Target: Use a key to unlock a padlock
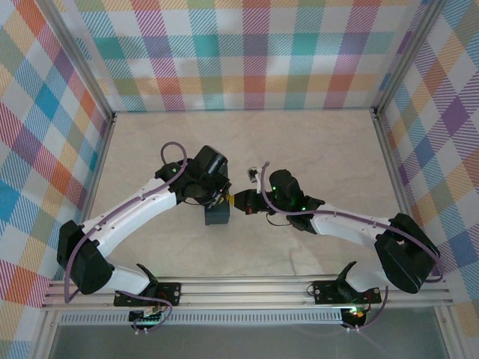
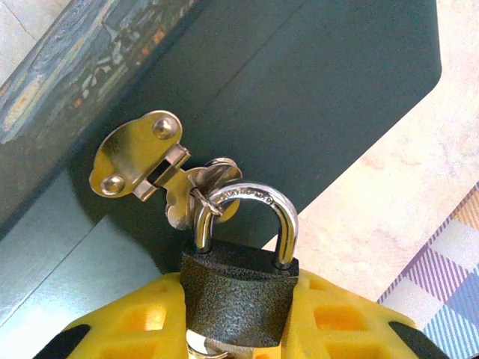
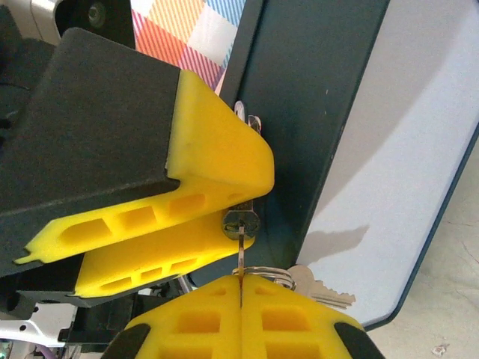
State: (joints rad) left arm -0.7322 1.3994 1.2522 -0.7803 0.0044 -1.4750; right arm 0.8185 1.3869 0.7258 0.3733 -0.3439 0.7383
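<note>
While left hand [image 2: 239, 323] pinches padlock [image 2: 236, 288], right hand [image 3: 241, 301] pressed together on key [image 3: 241, 256] at keyhole [image 3: 241, 222], shackle stamp [image 2: 251, 194] unreadable.

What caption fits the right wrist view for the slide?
Right gripper holds the thin silvery metal key at the keyway of the small dark padlock held by the left gripper.

Dark, rough-skinned padlock [image 2: 238, 295] clamped upright between the left jaws, silver shackle closed, arching out past their tips; thin silvery key [image 3: 241, 258] pinched edge-on between the right jaws, blade pointing straight out, tip meeting the padlock's keyhole.
</note>
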